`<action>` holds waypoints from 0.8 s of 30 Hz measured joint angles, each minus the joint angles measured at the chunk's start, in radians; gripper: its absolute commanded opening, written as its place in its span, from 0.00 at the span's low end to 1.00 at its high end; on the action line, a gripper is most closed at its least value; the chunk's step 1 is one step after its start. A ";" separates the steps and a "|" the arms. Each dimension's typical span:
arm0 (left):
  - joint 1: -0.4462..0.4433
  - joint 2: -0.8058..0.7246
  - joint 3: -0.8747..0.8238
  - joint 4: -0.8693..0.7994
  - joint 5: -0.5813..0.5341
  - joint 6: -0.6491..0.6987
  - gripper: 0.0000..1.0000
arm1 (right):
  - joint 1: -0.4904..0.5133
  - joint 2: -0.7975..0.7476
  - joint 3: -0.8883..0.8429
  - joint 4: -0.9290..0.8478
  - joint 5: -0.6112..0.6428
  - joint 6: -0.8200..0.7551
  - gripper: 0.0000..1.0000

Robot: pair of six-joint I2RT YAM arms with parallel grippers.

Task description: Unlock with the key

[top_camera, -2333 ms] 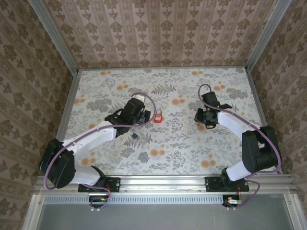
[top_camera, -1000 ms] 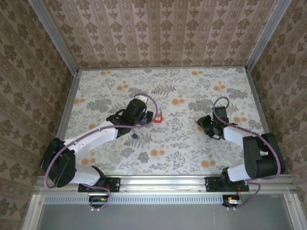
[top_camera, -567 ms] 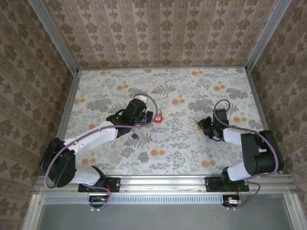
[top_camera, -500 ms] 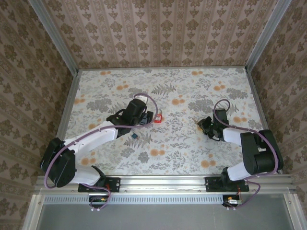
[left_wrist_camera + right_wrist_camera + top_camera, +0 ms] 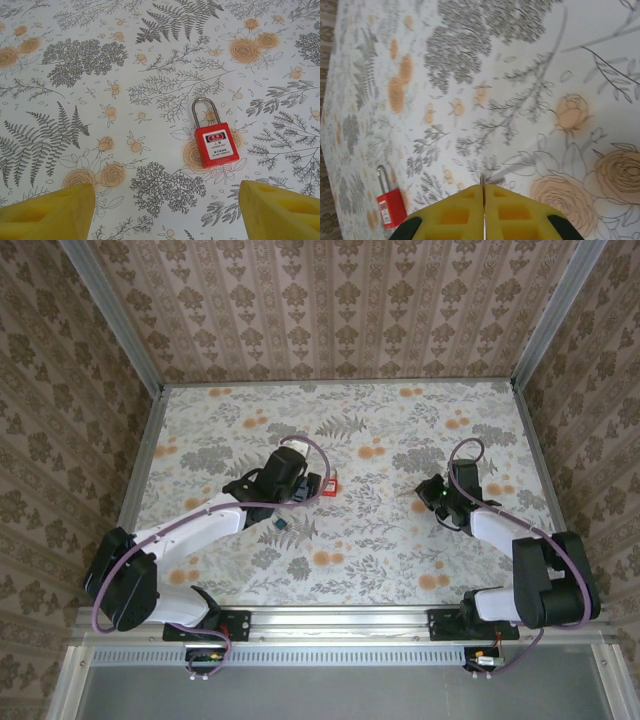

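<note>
The small red padlock lies flat on the floral table, its thin shackle seated in the body. My left gripper hovers just left of it, open, with nothing between the yellow fingers. The key, a thin silvery thing, is between my right gripper's fingers. My right gripper is low over the right half of the table, shut, tips closed on the key. A thin grey line shows at their seam. The padlock appears far off at the lower left of the right wrist view.
The floral table is boxed in by patterned walls on three sides, with metal posts at the back corners. An aluminium rail carrying both arm bases runs along the near edge.
The right gripper's fingers have come together, and the right gripper has turned almost on the spot. The left gripper edged towards the padlock early on, then held still. The padlock has not moved.
</note>
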 measured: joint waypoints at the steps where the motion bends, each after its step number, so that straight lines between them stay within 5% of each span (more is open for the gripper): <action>1: 0.000 0.000 0.000 0.000 0.003 0.002 0.76 | 0.000 -0.009 0.008 -0.008 0.000 -0.011 0.09; 11: -0.067 0.000 -0.004 0.097 0.076 0.089 0.75 | 0.016 -0.170 0.063 -0.190 -0.031 -0.086 0.09; 24: -0.172 -0.029 -0.149 0.455 0.354 0.218 0.63 | 0.168 -0.387 0.281 -0.463 -0.069 -0.104 0.09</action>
